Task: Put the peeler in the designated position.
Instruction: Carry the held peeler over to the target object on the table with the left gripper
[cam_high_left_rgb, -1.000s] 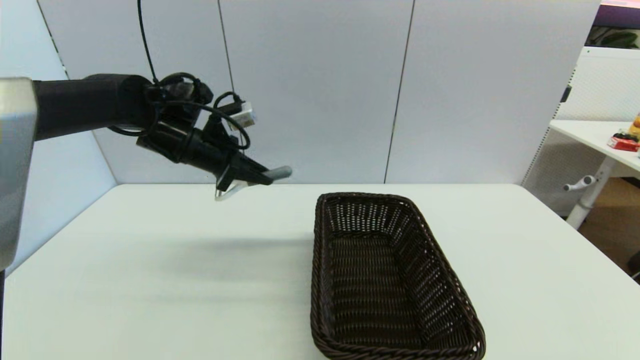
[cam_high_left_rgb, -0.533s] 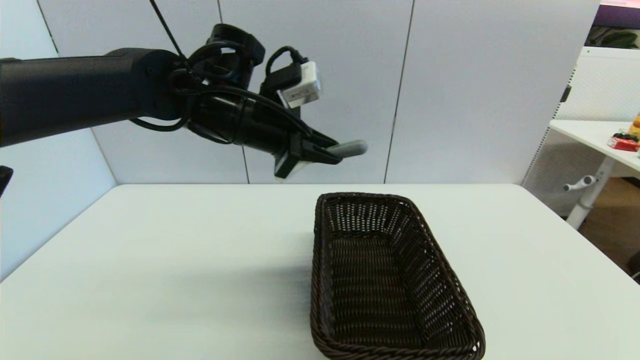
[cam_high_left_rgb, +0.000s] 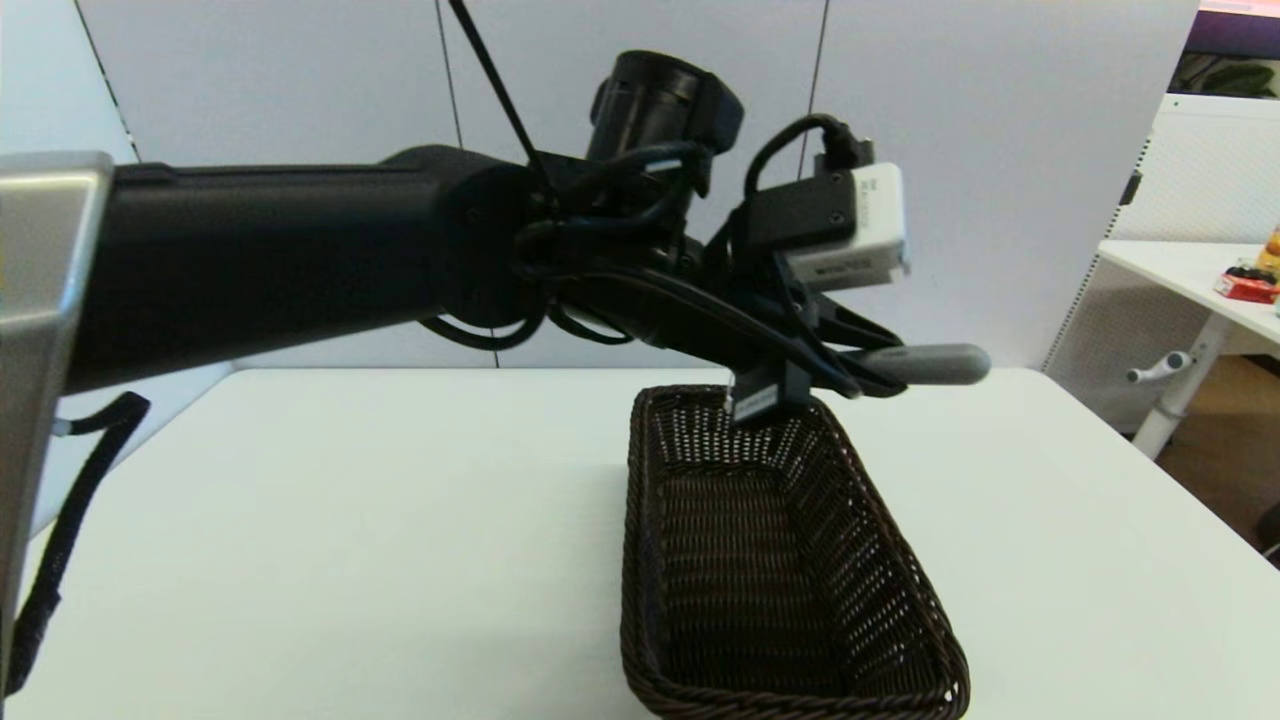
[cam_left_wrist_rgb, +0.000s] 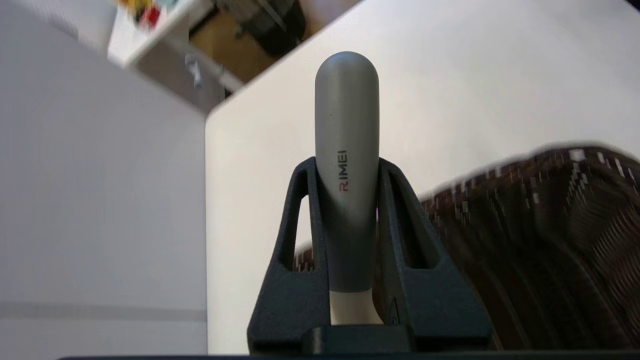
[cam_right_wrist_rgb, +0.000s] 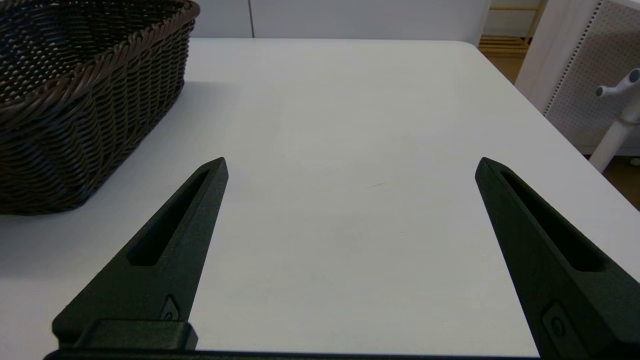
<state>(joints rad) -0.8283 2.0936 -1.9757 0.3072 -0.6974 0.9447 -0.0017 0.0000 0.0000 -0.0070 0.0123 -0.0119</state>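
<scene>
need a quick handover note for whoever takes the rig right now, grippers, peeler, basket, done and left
Left gripper: shut on the peeler, gripping its grey handle, held in the air above the far end of the brown wicker basket.
Right gripper: open, idle, low over the white table beside the basket, holding nothing.
Done: peeler picked up and carried over to the basket.
Left: if the basket is the designated spot, lower the peeler inside, open the fingers and pull the left arm clear. Nothing shows inside the basket so far.
</scene>
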